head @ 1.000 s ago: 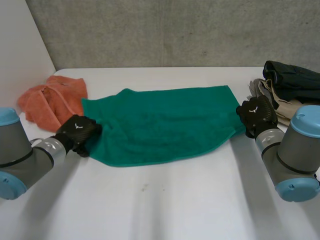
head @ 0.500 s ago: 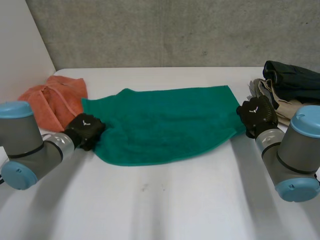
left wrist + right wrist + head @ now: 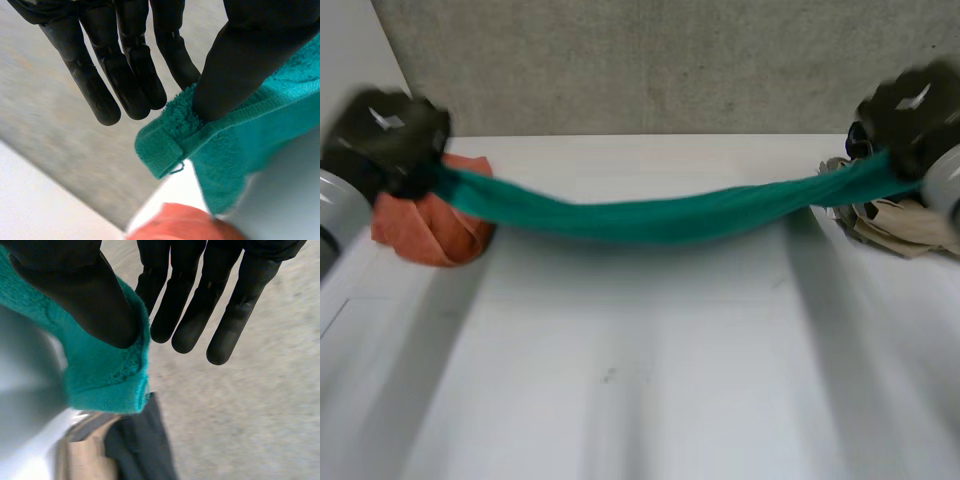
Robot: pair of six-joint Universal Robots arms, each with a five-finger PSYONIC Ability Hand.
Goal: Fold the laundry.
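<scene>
The green towel [image 3: 660, 216] hangs clear of the white bench [image 3: 640, 380], drawn into a sagging band between the two hands. The left hand [image 3: 385, 128] holds one end up by the orange cloth [image 3: 425, 228], whose upper part is hidden behind the towel and the hand. In the left wrist view its thumb [image 3: 235, 70] presses on the towel just behind the hemmed corner while the other fingers [image 3: 125, 75] reach out straight; what the thumb pinches against is covered by the towel. The right hand [image 3: 910, 105] holds the other end, its thumb [image 3: 85, 295] clamped on the towel's edge and its fingers [image 3: 200, 305] straight beyond it; here too the underside of the pinch is hidden. A pile of clothes [image 3: 900, 225] at the bench's right side is partly covered by the hand and the towel and cut off by the head view's edge. The right wrist view shows a dark garment [image 3: 145, 450] beside a beige one [image 3: 85, 460] beneath the towel's end.
</scene>
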